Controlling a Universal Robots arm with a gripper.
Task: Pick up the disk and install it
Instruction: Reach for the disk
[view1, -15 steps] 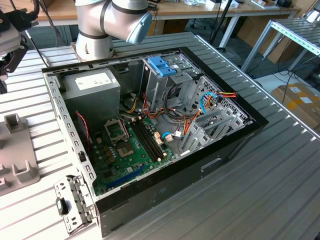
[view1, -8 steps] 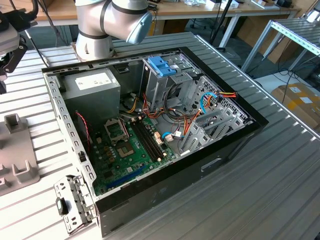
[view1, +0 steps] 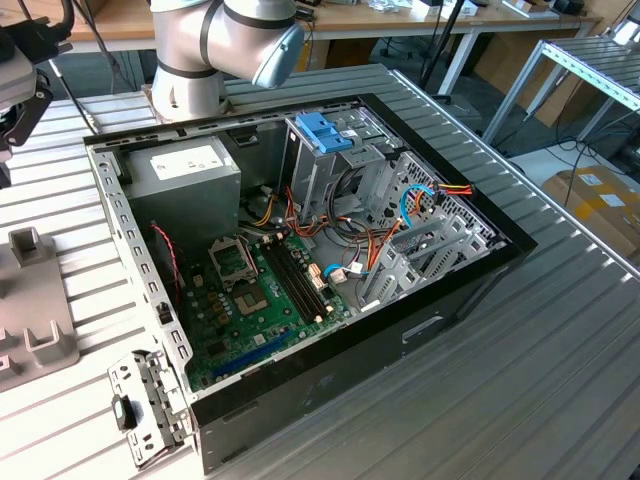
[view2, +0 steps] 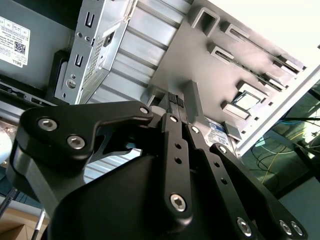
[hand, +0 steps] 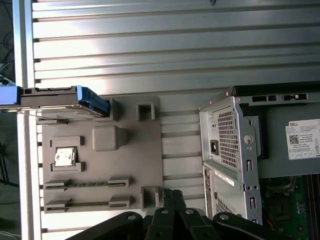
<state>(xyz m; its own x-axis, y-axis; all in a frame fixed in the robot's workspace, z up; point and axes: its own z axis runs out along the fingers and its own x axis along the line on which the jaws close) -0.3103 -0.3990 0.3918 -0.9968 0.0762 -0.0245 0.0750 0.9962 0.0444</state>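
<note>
Our gripper (hand: 170, 193), jaws together, hovers over the grey tray (hand: 135, 160); 1 disk (hand: 55, 97) sits at that tray's rim.

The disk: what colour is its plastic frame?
Blue, around the dark body of the disk; it shows best in the first wrist view.
</note>
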